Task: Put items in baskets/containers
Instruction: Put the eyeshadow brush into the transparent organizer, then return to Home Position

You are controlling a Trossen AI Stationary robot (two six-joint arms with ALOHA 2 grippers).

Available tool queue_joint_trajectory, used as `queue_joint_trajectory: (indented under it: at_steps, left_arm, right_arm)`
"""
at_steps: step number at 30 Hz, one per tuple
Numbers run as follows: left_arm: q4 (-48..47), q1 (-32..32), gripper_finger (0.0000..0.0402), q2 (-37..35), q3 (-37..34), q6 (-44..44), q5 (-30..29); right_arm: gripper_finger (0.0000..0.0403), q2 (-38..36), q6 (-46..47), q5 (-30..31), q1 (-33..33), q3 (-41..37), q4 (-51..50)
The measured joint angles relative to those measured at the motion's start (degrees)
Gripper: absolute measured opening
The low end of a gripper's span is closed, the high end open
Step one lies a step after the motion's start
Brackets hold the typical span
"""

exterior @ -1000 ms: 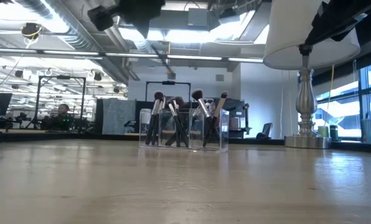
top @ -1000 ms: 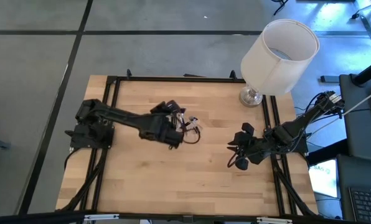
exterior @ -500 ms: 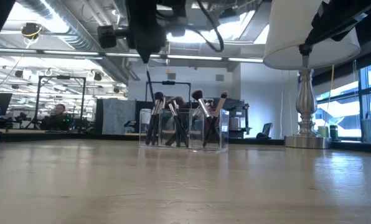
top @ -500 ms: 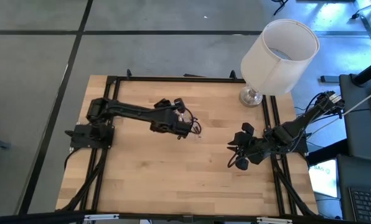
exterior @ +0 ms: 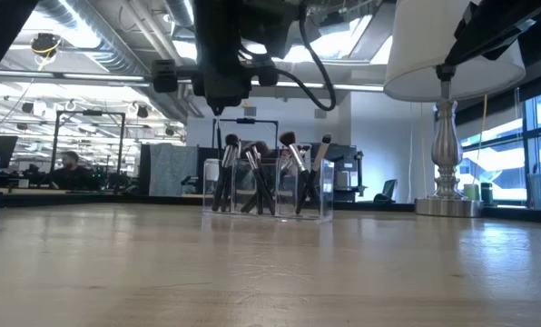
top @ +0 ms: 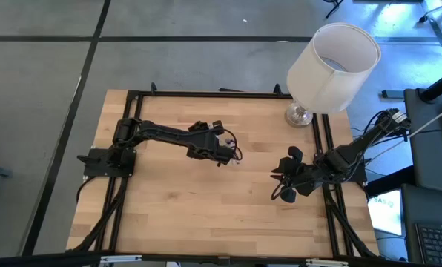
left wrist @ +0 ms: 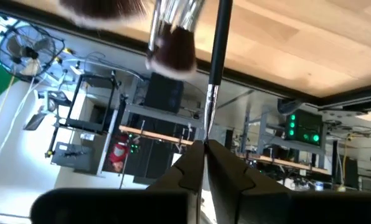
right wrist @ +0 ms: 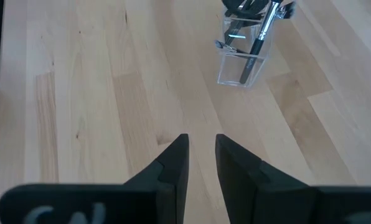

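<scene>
Brushes (exterior: 257, 177) standing in clear holder (exterior: 268, 189) mid-worktop (top: 206, 200); high view showing you no loose ones. Left wrist view: left hand (left wrist: 204, 149) gripping last brush (left wrist: 215, 56), hovering over holder. Right wrist view: right hand (right wrist: 201, 155) idling, fingers slightly parted, empty. You are nearly finishing.

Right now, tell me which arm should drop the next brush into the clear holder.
Left. The left gripper is shut on a brush directly above the clear holder. The right gripper waits open and empty near the table's right edge.
</scene>
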Motion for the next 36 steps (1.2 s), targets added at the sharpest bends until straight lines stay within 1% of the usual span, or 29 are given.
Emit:
queue_joint_trajectory:
  at_steps: [4, 8, 10, 11, 12, 13, 16, 18, 19, 21, 24, 26, 27, 28, 30, 32, 33, 34, 36]
  left_arm:
    - [1.8, -0.2, 0.0035, 0.0, 0.0, 2.7, 1.6]
    - [1.8, -0.2, 0.0063, 0.0, 0.0, 2.8, 1.6]
    - [1.8, -0.2, 0.0076, 0.0, 0.0, 1.4, -0.4]
    - [1.8, -0.4, 0.0082, 0.0, 0.0, -0.8, -2.2]
    - [2.1, -0.5, 0.0087, 0.0, 0.0, -4.6, -3.8]
    - [2.8, -0.5, 0.009, -0.1, 0.2, -10.1, -4.2]
    - [7.9, -0.4, 0.0092, -1.6, 0.7, -33.9, -1.7]
    - [8.7, -0.1, 0.0086, -3.5, 0.8, -48.4, 0.6]
    - [8.5, 0.0, 0.0081, -4.5, 0.8, -54.1, 2.0]
    - [8.8, 0.5, 0.0069, -6.3, 0.8, -61.2, 5.7]
    - [11.2, 0.8, 0.0049, -9.4, 0.2, -62.2, 12.3]
    - [17.2, 0.7, 0.0035, -12.6, -2.8, -60.2, 13.7]
    - [22.6, 0.7, 0.0029, -14.6, -5.2, -58.9, 13.9]
    - [28.5, 0.7, 0.0022, -16.9, -8.0, -57.5, 14.0]
    - [41.2, 1.1, 0.0011, -22.2, -14.6, -53.8, 15.4]
    - [53.0, 1.9, 0.0003, -27.6, -22.2, -50.2, 19.3]
    - [59.3, 2.4, 0.0003, -30.3, -26.2, -49.4, 21.6]
    - [64.6, 3.0, 0.0003, -32.7, -30.1, -49.1, 24.1]
    - [74.7, 3.9, 0.0004, -37.3, -37.6, -49.1, 28.7]
  right_arm:
    - [0.0079, 0.0, 0.0, 0.0, 0.0, 0.0, 0.0]
    - [0.0079, 0.0, -0.3, 0.0, 0.0, 0.0, 0.0]
    - [0.0079, 0.0, -0.9, 0.0, 0.0, 0.0, 0.0]
    - [0.0079, 0.0, -1.2, 0.0, 0.0, 0.0, 0.0]
    - [0.0079, 0.0, -1.5, 0.0, 0.0, 0.0, 0.0]
    - [0.0079, 0.0, -1.6, 0.0, 0.0, 0.0, 0.0]
    - [0.0079, 0.0, -2.6, 0.9, 0.0, 0.0, 0.1]
    - [0.0079, 0.0, -3.7, 1.1, 0.0, 0.0, 0.4]
    - [0.0079, 0.0, -4.4, 1.1, 0.0, 0.0, 0.5]
    - [0.0079, 0.0, -5.2, 1.0, 0.0, 0.0, 1.1]
    - [0.0079, 0.0, -6.5, 2.3, 0.0, 0.0, 1.5]
    - [0.0079, 0.3, -7.9, 5.8, 0.0, -0.4, 2.1]
    - [0.0079, 0.4, -8.6, 8.7, 0.0, -0.9, 2.1]
    - [0.0079, 0.5, -9.1, 12.3, 0.0, -1.8, 2.2]
    - [0.0079, 0.7, -8.9, 21.7, -0.6, -3.7, 2.7]
    - [0.0079, 0.8, -9.9, 31.9, -1.8, -5.7, 2.0]
    - [0.0079, 0.8, -10.5, 36.1, -2.6, -6.9, 2.0]
    - [0.0079, 0.8, -10.3, 39.0, -3.6, -8.0, 2.2]
    - [0.0079, 0.8, -9.9, 40.5, -5.7, -8.9, 2.4]
